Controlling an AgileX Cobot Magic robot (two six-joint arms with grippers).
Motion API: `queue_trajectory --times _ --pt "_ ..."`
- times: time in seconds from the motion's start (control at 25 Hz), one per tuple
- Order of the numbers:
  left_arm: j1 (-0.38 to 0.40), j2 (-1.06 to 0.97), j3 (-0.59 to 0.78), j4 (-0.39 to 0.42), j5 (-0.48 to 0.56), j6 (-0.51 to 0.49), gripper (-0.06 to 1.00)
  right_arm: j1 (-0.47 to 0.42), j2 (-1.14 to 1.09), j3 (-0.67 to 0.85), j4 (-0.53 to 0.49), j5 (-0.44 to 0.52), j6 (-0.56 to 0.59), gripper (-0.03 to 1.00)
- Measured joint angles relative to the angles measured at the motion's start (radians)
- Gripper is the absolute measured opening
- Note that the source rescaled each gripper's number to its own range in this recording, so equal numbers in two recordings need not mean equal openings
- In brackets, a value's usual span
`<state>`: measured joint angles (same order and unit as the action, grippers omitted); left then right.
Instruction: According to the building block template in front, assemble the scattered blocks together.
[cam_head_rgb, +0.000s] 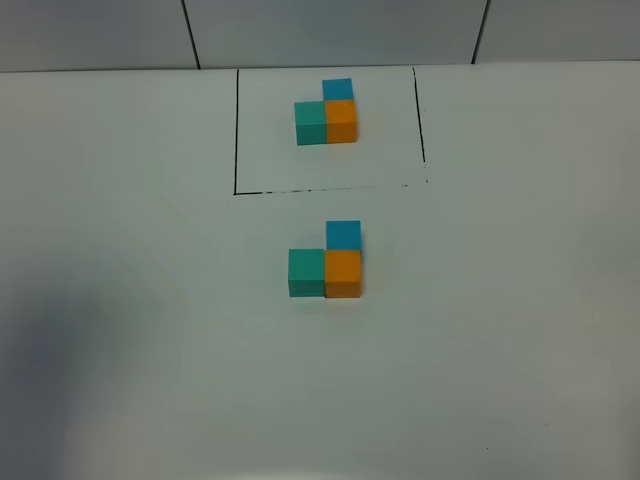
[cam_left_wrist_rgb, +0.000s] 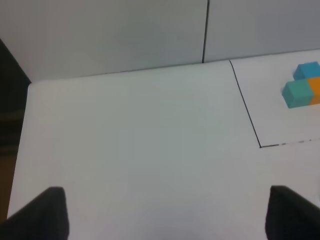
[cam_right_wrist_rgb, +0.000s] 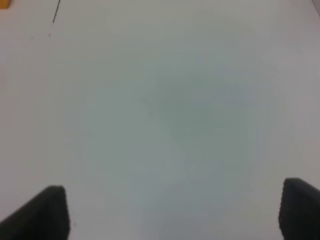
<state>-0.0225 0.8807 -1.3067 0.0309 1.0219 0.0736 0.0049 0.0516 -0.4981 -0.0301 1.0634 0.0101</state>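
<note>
high: overhead, facing table | wrists: low, close | shared: template corner

scattered blocks joined, matching template

neither arm shows in the high view. the left gripper hangs with jaws spread wide over bare desk; the right gripper likewise, holding nothing.

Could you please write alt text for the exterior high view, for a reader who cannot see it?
On a white table, three cubes, teal, orange and blue, sit joined in an L, copying the building block template beyond them inside a thin black outline. No arm or gripper appears in this view.
</note>
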Motion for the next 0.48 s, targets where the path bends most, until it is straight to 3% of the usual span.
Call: queue_trajectory --times 0.24,0.48 --pt "0.0 -0.25 0.306 0.042 -0.08 -0.026 0.97 0.0 0.0 0.0 0.0 0.0 0.0 0.72" --pt "0.0 -0.466 0.479 0.024 -0.088 -0.027 0.97 0.0 0.0 0.0 0.0 0.0 0.0 0.72"
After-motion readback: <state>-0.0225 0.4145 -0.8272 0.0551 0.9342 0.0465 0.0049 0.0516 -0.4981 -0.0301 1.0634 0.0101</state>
